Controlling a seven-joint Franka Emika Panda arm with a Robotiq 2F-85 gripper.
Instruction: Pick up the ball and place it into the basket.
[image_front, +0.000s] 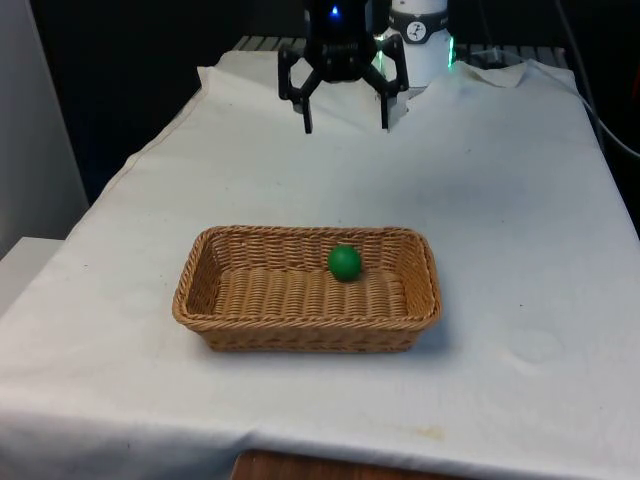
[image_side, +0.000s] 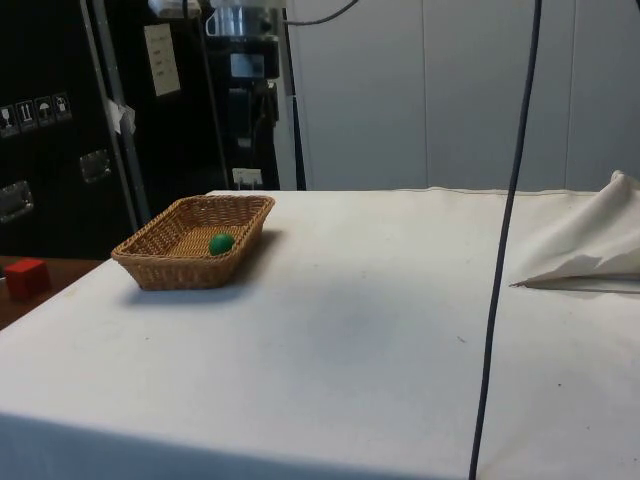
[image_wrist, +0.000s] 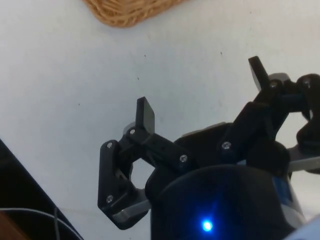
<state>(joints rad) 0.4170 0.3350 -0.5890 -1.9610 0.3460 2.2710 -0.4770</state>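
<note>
1. One green ball (image_front: 344, 263) already lies inside the wicker basket (image_front: 210, 325), on its woven floor toward the far wall and a little to the front view's right of centre. The side view shows the same: the ball (image_side: 221, 243) sits low in the basket (image_side: 150, 272), below the rim.

2. The claw (image_front: 346, 127) hangs empty above the far end of the surface (image_front: 520, 200), its two fingers spread wide apart with nothing between them. The wrist view confirms it: the fingers (image_wrist: 145, 114) stand well apart over bare white cloth, with a corner of the basket (image_wrist: 125, 12) near the picture's edge.

3. Judged from how things lie, the placing looks done, so the step in hand is to get clear and finish cleanly. To do that well, I would keep the claw high and away from the basket, so that nothing brushes the rim or jolts the ball out.

4. I would also keep the fingers apart and avoid any sweep over the basket; the ball is round and could roll on the weave if the basket were nudged.

5. Relative to the claw, the ball is well apart: nearer the front camera, lower, and roughly in line with the claw across the surface.
</note>
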